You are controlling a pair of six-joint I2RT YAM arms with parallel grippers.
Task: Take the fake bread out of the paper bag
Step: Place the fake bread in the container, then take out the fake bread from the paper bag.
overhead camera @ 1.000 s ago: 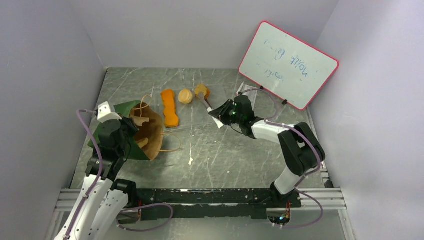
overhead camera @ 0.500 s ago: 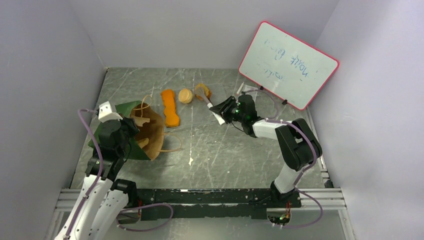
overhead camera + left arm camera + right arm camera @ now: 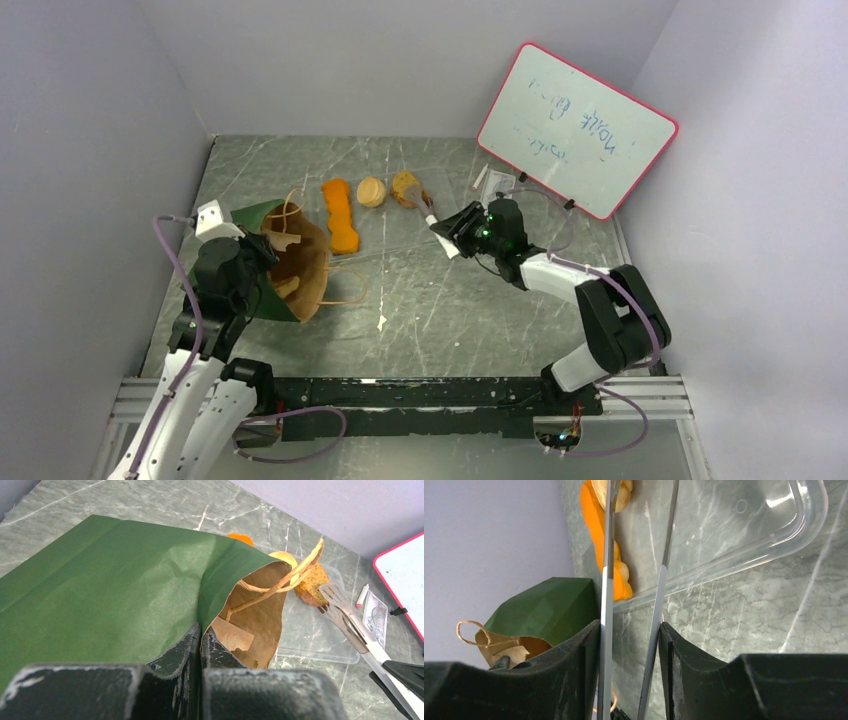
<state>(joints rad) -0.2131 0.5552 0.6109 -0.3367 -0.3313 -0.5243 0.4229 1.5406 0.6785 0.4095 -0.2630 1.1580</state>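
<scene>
The dark green paper bag (image 3: 250,218) lies on its side at the left, brown mouth facing right. My left gripper (image 3: 262,262) is shut on the rim of the paper bag (image 3: 110,580), jaws pinched together over the paper. One tan piece of fake bread (image 3: 285,288) shows inside the mouth. Outside lie a long orange loaf (image 3: 341,215), a round bun (image 3: 371,191) and a brown slice (image 3: 405,187). My right gripper (image 3: 455,228) is shut on metal tongs (image 3: 606,605). The tongs' tips (image 3: 336,600) stand spread just right of the brown slice (image 3: 311,587), holding nothing.
A clear plastic tray (image 3: 774,540) lies under the bread pieces outside the bag. A pink-framed whiteboard (image 3: 575,130) leans at the back right, with a small packet (image 3: 495,180) in front of it. Grey walls close in the table on three sides.
The tongs have spread apart and let go of the brown slice, which now lies beside the bun. My right arm has moved only slightly to the right. The left gripper has not moved.
</scene>
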